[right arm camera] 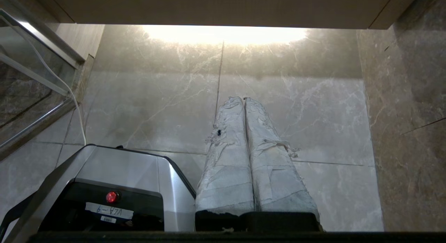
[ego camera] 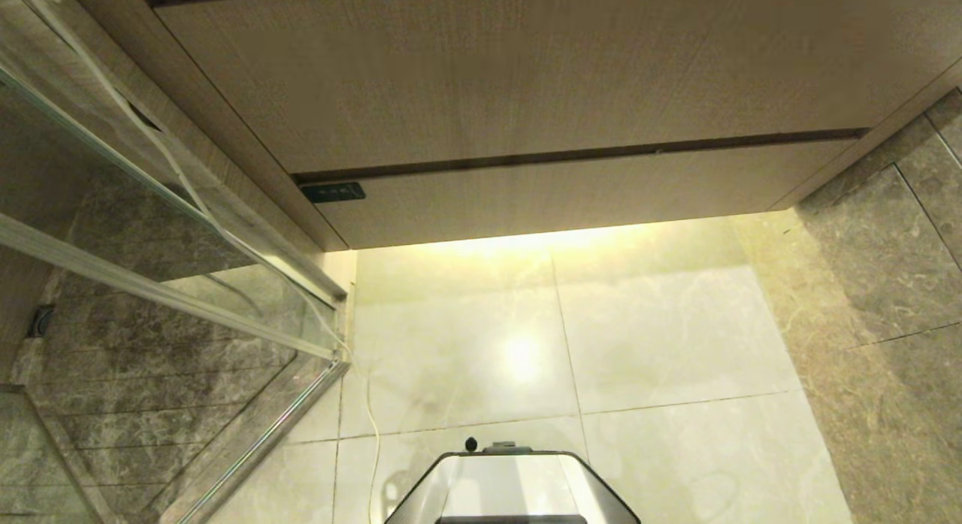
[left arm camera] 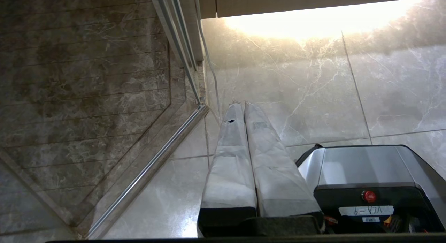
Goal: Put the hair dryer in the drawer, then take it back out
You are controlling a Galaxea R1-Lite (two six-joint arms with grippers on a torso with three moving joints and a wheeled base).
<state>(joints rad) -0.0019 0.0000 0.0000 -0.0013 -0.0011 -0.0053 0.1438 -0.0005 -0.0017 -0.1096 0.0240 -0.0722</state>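
The drawer (ego camera: 571,189) is closed: its plain light-wood front sits flush beneath the taller wood panel (ego camera: 511,73) of the vanity, with a thin dark gap running between the two. A small dark plate (ego camera: 333,192) sits at the left end of that gap. The hair dryer appears in none of the three views, so its place cannot be told.

Left gripper (left arm camera: 243,104) — hanging low beside the robot's base (left arm camera: 362,166), pointed down at the pale marble floor tiles (left arm camera: 313,89). Its two white-wrapped fingers (left arm camera: 230,159) lie pressed together along their length, nothing between them. A glass shower screen with a metal frame (left arm camera: 181,54) stands just beside this arm, darker stone flooring behind it.

Right gripper (right arm camera: 244,99) — likewise hanging low on the other side of the base (right arm camera: 118,166), pointed at the floor tiles (right arm camera: 156,96). Its fingers (right arm camera: 226,166), wrapped in frayed white tape, are closed against each other and hold nothing.

In the head view neither arm shows; only the grey front of the base (ego camera: 511,486) enters at the bottom edge. A strip of warm light falls on the floor (ego camera: 661,328) under the vanity. A thin white cord (ego camera: 225,231) runs down along the shower frame to the floor near the base. Dark marble wall tiling (ego camera: 887,268) borders the right side.
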